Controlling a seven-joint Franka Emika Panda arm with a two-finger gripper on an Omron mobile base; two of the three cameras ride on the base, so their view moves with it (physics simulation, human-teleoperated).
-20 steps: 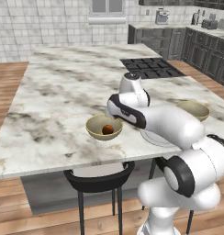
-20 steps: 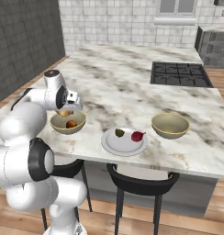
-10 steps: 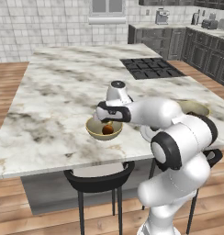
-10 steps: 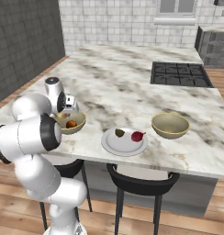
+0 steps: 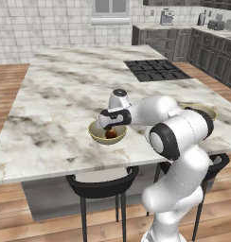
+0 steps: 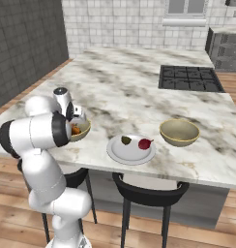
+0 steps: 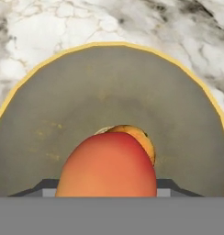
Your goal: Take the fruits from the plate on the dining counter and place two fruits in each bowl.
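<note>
Fingers [image 7: 109,195] around upright reddish-peach fruit [image 7: 108,165]

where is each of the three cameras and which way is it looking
Left base view: behind the arm on its left, looking forward and down over the white veined marble counter; the white arm rises lower right, reaching the near tan bowl.
Right base view: behind on its right; the arm rises lower left; pale flat plate and second tan bowl to its right.
Hand view: on the hand, looking down into the near tan bowl at a reddish-peach fruit over an orange fruit.
Both base views share the counter and near bowl.
</note>
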